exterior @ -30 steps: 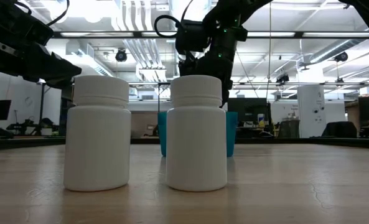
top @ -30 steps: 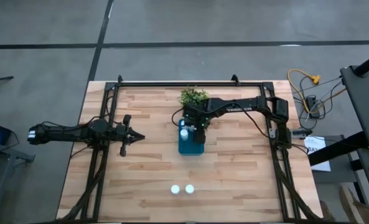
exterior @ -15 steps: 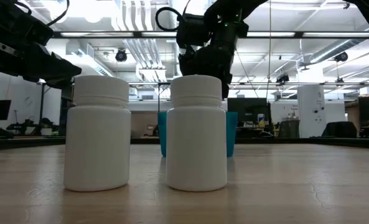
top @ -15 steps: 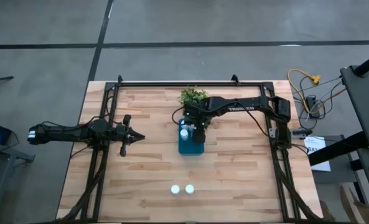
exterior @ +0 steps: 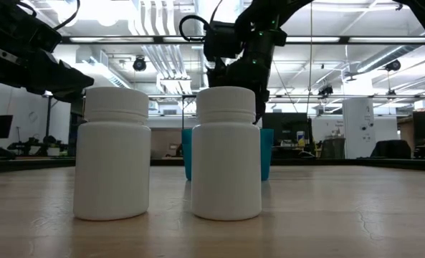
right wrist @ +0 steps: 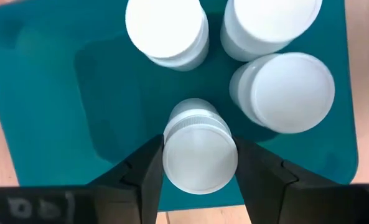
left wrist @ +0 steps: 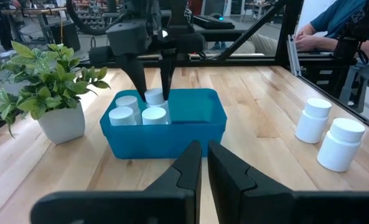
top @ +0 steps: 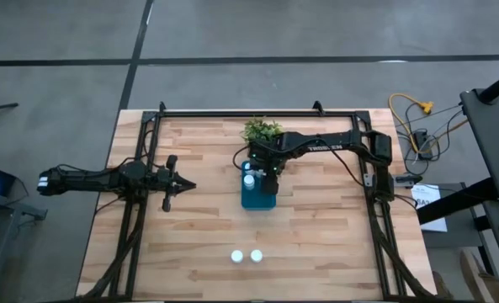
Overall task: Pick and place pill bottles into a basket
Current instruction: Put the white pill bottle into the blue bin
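The teal basket (top: 258,198) stands at the table's middle and holds three upright white pill bottles (right wrist: 165,28) at its far end. My right gripper (top: 268,174) reaches down into the basket and is shut on a fourth bottle (right wrist: 200,155); this also shows in the left wrist view (left wrist: 154,95). Two more bottles (top: 246,256) stand upright on their bases near the table's front edge, and fill the low view (exterior: 112,154). My left gripper (top: 182,185) is shut and empty to the basket's left. My right gripper pinches the bottle between its two fingers at the cap's opposite sides (right wrist: 170,154). The fingers (left wrist: 139,74) come from above, pointing down. The bottle is upright inside the basket, its cap slightly higher than the three beside it. The basket wall hides its bottom.
A small green plant in a white pot (top: 262,130) stands just beyond the basket's far end, close to my right arm. A black frame (top: 232,112) runs around the table. A person (left wrist: 340,25) sits beyond the table's edge.
My right gripper has stayed over the basket with the bottle between its fingers, swaying slightly and coming back. Nothing else has moved.
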Action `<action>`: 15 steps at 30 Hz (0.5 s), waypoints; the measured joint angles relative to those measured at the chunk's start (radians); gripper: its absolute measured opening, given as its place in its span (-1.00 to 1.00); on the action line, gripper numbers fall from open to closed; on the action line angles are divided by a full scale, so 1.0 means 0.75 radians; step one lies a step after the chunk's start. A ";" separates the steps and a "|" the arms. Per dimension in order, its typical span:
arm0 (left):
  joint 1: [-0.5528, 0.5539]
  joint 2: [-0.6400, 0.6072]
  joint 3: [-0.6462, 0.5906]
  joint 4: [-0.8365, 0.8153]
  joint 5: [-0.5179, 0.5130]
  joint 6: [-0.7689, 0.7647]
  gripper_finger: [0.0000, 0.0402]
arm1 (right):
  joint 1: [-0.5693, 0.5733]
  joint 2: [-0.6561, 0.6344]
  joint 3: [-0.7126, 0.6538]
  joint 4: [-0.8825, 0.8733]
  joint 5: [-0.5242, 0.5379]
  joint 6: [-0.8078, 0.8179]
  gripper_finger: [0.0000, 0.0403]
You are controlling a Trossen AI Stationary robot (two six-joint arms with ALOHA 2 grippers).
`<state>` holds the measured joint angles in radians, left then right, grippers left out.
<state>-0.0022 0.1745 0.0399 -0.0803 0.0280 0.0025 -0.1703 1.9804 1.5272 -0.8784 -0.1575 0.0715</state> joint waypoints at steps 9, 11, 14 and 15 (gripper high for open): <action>0.000 0.000 0.000 -0.001 0.000 -0.022 -0.95 | 0.000 0.001 -0.023 0.063 0.000 0.002 -0.13; 0.000 0.000 0.000 -0.001 0.002 -0.025 -0.95 | 0.000 0.001 -0.037 0.070 0.000 0.003 -0.14; 0.000 0.000 0.000 0.000 0.004 -0.025 -0.95 | 0.000 -0.002 -0.066 0.102 0.000 0.003 -0.16; 0.000 0.000 0.000 0.000 0.005 -0.025 -0.95 | 0.000 -0.004 -0.072 0.110 0.000 0.003 -0.16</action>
<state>-0.0025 0.1745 0.0399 -0.0804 0.0315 -0.0162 -0.1703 1.9778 1.4729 -0.7962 -0.1577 0.0738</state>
